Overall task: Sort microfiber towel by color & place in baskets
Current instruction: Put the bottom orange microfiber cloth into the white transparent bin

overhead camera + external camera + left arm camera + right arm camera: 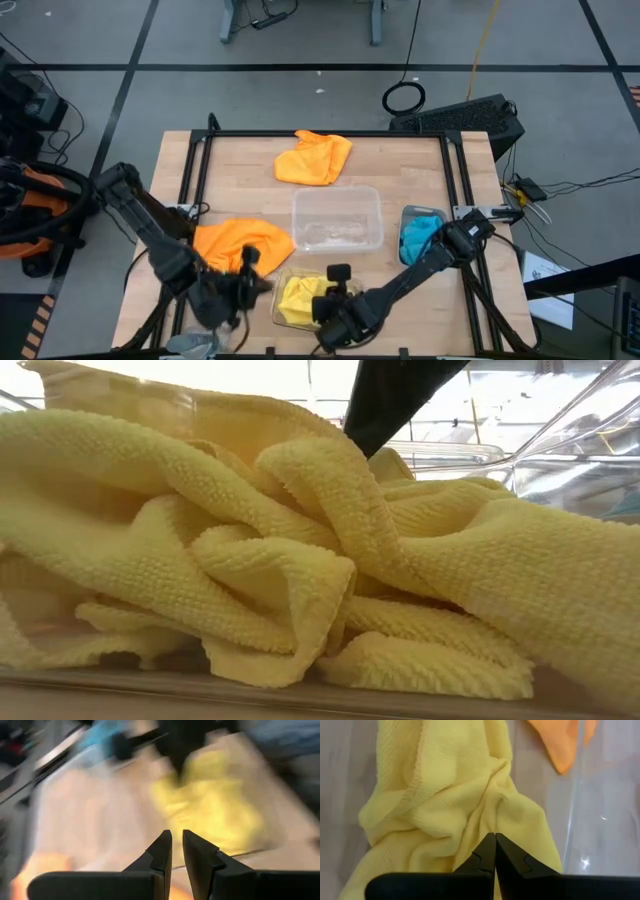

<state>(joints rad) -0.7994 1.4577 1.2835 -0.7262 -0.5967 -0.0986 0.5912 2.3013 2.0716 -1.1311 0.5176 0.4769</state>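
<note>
Two grippers low near front of worktop [410, 160]; right gripper [494, 840] jaws pinched on yellow towel [450, 805] in basket [281, 320]; left gripper [177, 845] jaws narrow, empty, beside orange towel [240, 243].

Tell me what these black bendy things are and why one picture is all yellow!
They are two robot arms at a wooden table, sorting towels by color into clear baskets. One picture looks down from above, one sits low on the table, and one camera rides on each arm's wrist. The low camera is right beside the yellow towel, so yellow fills it. From above you see an orange towel at the far edge, another orange towel near the left arm, an empty basket in the middle, and a blue towel in a basket on the right. The right tool is shut, its tips against the yellow towel. The left tool holds nothing, its fingers slightly apart.
</note>
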